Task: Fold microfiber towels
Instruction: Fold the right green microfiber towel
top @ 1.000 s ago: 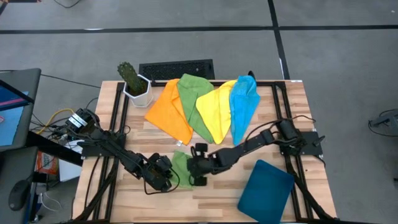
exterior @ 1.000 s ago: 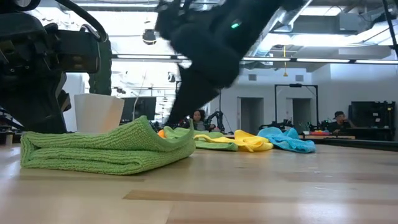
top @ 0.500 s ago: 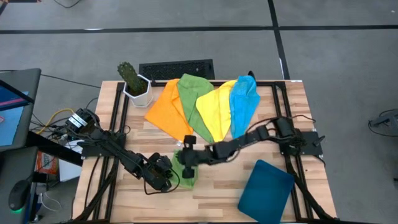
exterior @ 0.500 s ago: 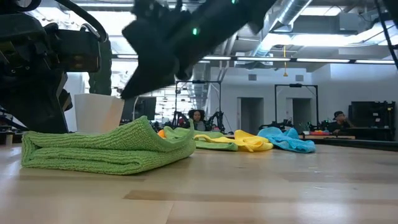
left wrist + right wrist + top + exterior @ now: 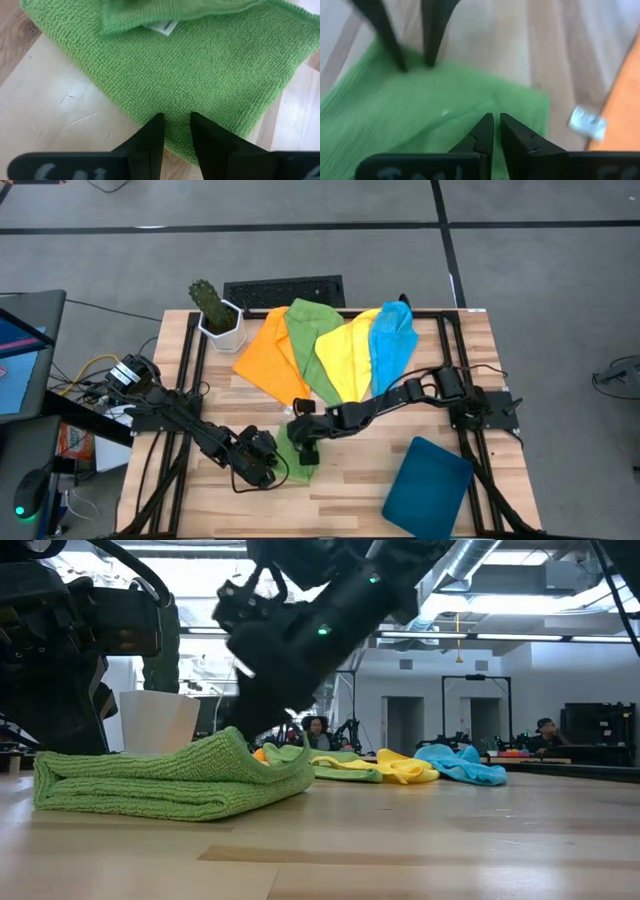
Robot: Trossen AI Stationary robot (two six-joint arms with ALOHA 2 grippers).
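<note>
Right end effector (image 5: 303, 442) over folded green towel (image 5: 170, 780) at table's (image 5: 350, 475) 7 o'clock, fingers nearly closed, gripping nothing. Left end effector (image 5: 176, 131) slightly parted on towel's edge. Remaining towels (image 5: 330, 350) fanned at 12 o'clock.

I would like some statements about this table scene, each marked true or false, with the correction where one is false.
1. The folded green towel lies at the front of the table, between the left gripper and the right gripper. True.
2. The teal tray holds a yellow towel. False: the tray holds nothing; the yellow towel lies on the table among the fanned towels.
3. The potted cactus stands at the table's back left corner. True.
4. The blue towel lies beside the orange towel. False: a green towel and the yellow one lie between them.
</note>
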